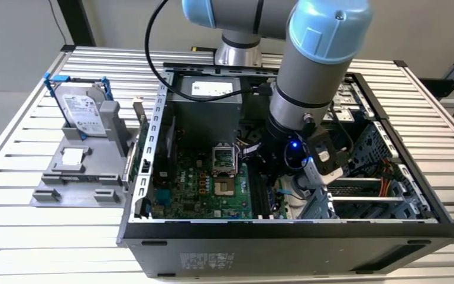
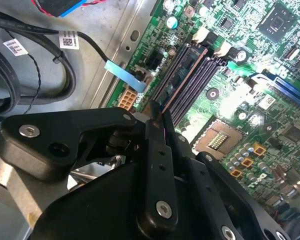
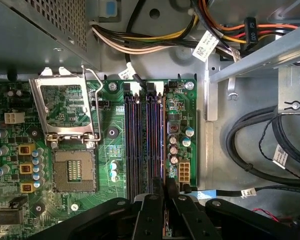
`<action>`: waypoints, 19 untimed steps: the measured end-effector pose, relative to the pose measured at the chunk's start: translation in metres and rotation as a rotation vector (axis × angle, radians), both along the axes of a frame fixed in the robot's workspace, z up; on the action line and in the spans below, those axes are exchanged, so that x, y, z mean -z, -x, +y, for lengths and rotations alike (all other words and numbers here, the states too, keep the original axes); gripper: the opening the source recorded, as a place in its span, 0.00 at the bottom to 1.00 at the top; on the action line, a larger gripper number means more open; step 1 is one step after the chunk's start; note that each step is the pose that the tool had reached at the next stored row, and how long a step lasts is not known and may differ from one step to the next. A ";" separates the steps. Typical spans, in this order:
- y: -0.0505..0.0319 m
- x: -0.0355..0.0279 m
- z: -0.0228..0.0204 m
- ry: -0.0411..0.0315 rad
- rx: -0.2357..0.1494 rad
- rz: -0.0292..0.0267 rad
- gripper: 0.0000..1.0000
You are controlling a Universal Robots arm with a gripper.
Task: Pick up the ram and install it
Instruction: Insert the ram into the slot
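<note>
One gripper (image 2: pixel 157 114), fingers drawn narrow, clamped on one ram (image 2: pixel 185 78). Ram seen edge-on, standing along board-edge side of four black slots (image 3: pixel 140 145) on green motherboard (image 1: pixel 195 189); seating cannot be told. One open CPU socket (image 3: pixel 74 170). One hard drive (image 1: pixel 81 109) outside case (image 1: pixel 290 234). Four white tags (image 2: pixel 70 40) on cables (image 2: pixel 65 75); print illegible.

The gripper (image 3: pixel 164 189) is matt black, the motherboard (image 3: pixel 115 115) glossy, the case (image 3: pixel 225 150) dull sheet metal.
</note>
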State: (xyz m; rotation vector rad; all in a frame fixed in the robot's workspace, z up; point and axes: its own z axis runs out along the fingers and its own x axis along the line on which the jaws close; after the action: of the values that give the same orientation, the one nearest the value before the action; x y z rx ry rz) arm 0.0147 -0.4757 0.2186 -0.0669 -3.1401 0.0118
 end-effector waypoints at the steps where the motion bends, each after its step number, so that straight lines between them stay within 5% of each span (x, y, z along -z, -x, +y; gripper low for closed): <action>1: -0.0001 0.0011 0.0006 -0.0032 0.000 -0.0009 0.00; 19: -0.0001 0.0015 0.0002 -0.0005 -0.005 -0.0018 0.00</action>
State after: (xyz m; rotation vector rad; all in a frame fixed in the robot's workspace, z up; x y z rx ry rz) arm 0.0148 -0.4755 0.2171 -0.0593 -3.1420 0.0109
